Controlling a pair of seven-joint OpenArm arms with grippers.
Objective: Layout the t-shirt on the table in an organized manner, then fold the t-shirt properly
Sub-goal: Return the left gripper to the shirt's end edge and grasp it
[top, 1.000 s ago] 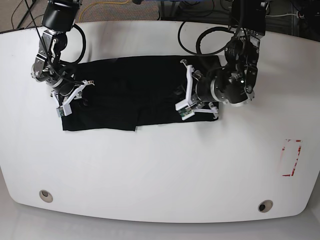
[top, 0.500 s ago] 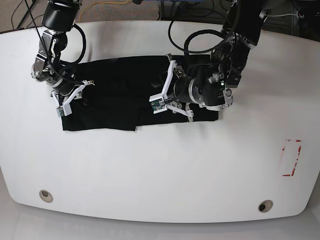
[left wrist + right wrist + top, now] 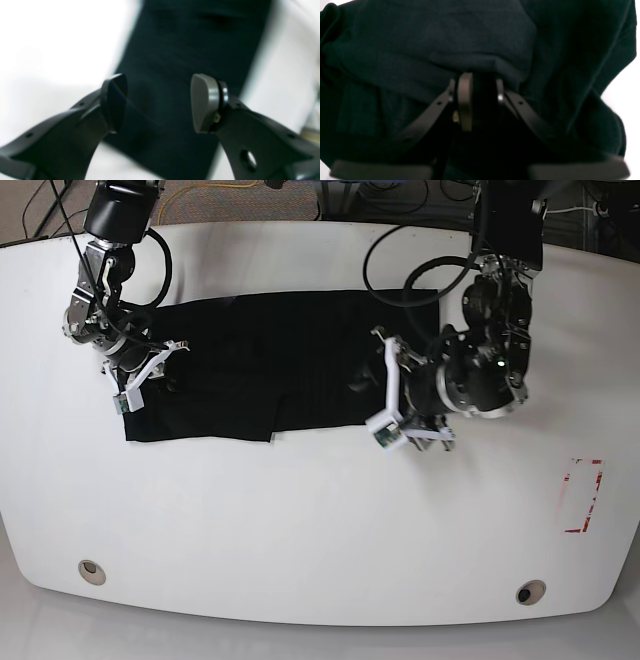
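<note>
The black t-shirt lies spread flat across the back half of the white table, its front edge stepped near the middle. My left gripper is open and empty at the shirt's front right part. In the left wrist view it hovers over blurred black cloth, with table on both sides. My right gripper sits at the shirt's left edge. In the right wrist view it is shut on a fold of the shirt.
A red-outlined rectangle mark is on the table at the right. Two round grommet holes sit near the front edge. Cables and dark floor lie behind the table's back edge.
My left arm swung left over the shirt's middle, then back right and toward the front, and the view there is motion-blurred. The right arm has not moved. The shirt lies the same.
</note>
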